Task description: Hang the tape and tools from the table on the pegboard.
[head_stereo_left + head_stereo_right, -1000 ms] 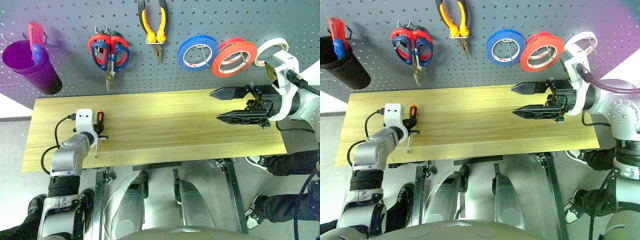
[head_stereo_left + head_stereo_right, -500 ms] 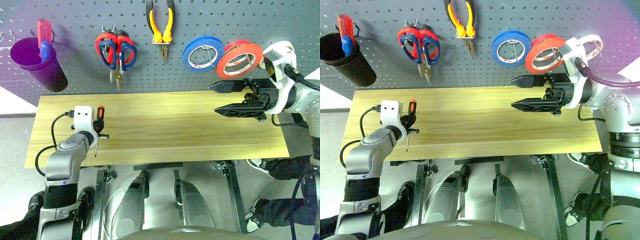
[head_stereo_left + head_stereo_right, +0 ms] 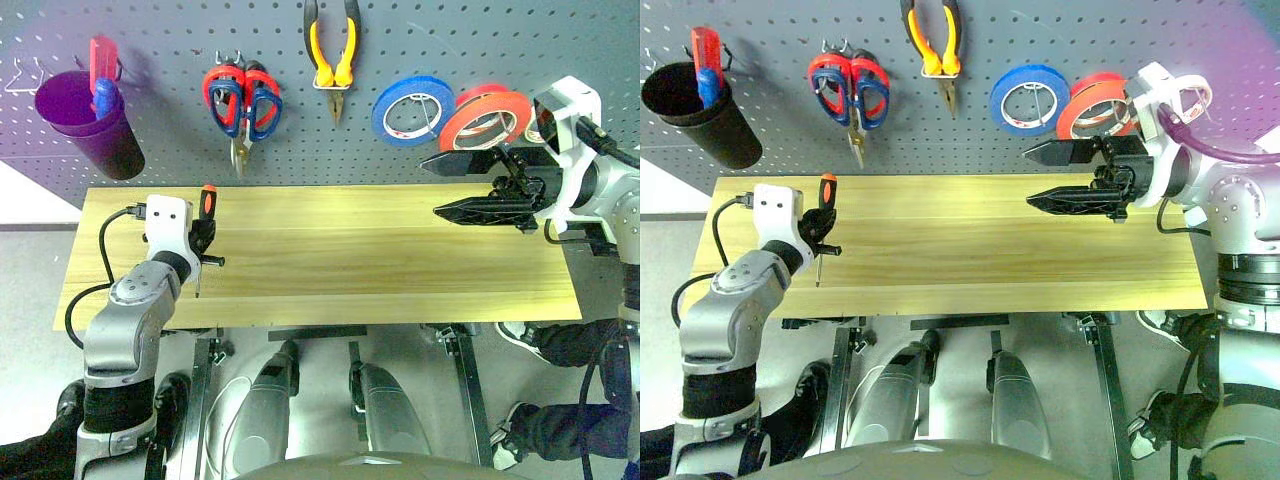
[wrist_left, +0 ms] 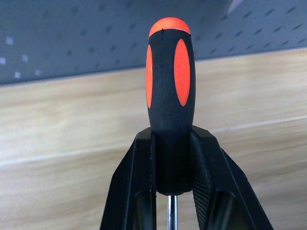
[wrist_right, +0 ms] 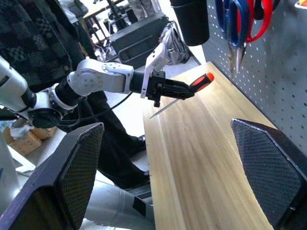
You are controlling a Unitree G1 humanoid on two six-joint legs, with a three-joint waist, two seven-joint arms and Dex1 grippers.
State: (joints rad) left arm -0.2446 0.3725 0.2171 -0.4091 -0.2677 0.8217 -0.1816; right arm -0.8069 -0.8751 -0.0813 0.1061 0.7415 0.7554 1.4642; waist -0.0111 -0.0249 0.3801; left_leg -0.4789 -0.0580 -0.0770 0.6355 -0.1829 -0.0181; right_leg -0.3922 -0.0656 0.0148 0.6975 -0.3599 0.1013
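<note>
One screwdriver (image 3: 204,225), clenched low on its handle in the left claw (image 3: 203,243) above the bench (image 3: 330,260), right claw (image 3: 1065,176) spread and empty; slim shaft liable to tilt or slip while reaching for the pegboard (image 3: 170,40).

Your left gripper (image 3: 203,243) is higher now: it has lifted the screwdriver (image 3: 205,224) clear of the table (image 3: 400,270), moving from lower left up toward the pegboard (image 3: 500,40), handle tipped further upward. The whole picture has also shifted right, so that's your camera moving, not the hung tools or tape rings.
</note>
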